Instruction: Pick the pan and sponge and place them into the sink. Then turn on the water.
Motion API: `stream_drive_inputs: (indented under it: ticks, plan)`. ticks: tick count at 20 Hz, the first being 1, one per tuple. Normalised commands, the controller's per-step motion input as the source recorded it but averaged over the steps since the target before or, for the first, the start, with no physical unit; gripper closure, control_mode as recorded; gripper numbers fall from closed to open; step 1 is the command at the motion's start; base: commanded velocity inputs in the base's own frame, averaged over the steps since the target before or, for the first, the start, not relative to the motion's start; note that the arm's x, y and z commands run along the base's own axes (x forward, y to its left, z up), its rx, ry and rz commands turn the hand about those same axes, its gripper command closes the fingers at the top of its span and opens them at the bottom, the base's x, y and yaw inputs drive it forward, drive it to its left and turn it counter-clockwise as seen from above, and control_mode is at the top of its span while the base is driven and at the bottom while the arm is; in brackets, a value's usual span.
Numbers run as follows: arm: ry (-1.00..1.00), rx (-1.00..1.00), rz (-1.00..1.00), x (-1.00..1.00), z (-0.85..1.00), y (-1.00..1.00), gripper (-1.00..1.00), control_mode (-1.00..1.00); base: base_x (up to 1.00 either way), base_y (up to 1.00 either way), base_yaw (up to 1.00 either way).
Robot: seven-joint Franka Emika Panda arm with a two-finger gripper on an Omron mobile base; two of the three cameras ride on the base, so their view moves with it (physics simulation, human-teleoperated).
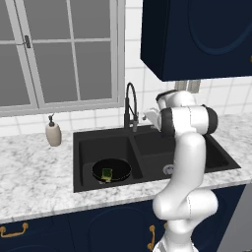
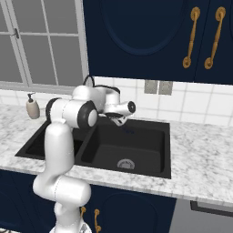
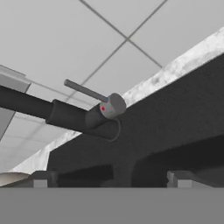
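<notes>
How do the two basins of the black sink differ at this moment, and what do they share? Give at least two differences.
The left basin holds the pan with the sponge lying in it; the right basin holds nothing, and its round metal drain shows. The open gripper hangs above the right basin, not the left. Both are matte black, rectangular, and sunk in the same marble counter.

Kitchen: sink (image 1: 86, 142), marble counter (image 1: 34, 170), navy cabs (image 2: 136, 36).
</notes>
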Motion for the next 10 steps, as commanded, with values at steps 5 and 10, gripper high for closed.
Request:
stream_drive_inputs:
  ticks: [5,10]
  plan:
    - [0.0,0.01,0.0,0.32,-0.09,0.14,-1.0,-1.0,0.0,0.0,0.0]
    - [0.0,0.0,0.0,0.33,-0.11,0.13,-1.0,-1.0,0.0,0.0,0.0]
